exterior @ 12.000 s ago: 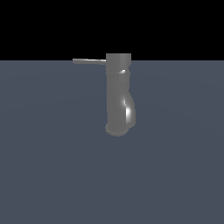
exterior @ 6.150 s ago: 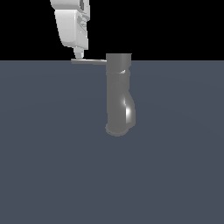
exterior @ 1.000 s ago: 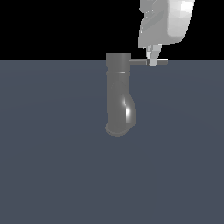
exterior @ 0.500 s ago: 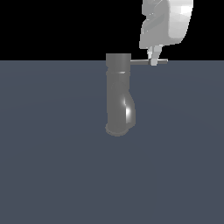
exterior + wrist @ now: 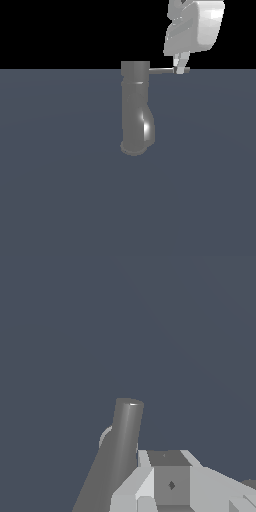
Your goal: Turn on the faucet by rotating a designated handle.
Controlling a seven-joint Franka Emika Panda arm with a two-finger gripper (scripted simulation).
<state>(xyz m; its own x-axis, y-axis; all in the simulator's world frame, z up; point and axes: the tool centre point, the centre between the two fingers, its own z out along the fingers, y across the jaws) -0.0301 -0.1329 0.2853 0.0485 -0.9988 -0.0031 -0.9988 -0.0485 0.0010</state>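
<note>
The glossy grey faucet (image 5: 135, 110) stands upright in the middle of the exterior view, with a cylindrical cap and a bulging lower body. Its handle (image 5: 161, 71), a thin grey rod, sticks out from the cap toward the exterior view's right. My white gripper (image 5: 180, 69) hangs from above with its fingertips at the rod's outer end, touching it. The fingers look pressed together, with nothing between them. In the wrist view the handle (image 5: 122, 441) runs right beside the gripper (image 5: 165, 486), alongside the fingers rather than between them.
A flat, dark blue-grey floor (image 5: 60, 190) spreads around the faucet on all sides. Black background fills the upper part of the exterior view.
Twelve seconds ago the handle pointed to the exterior view's left; it now points right, with the gripper at its end. Over the last second the gripper shifted a little to the right and the handle turned slightly.
</note>
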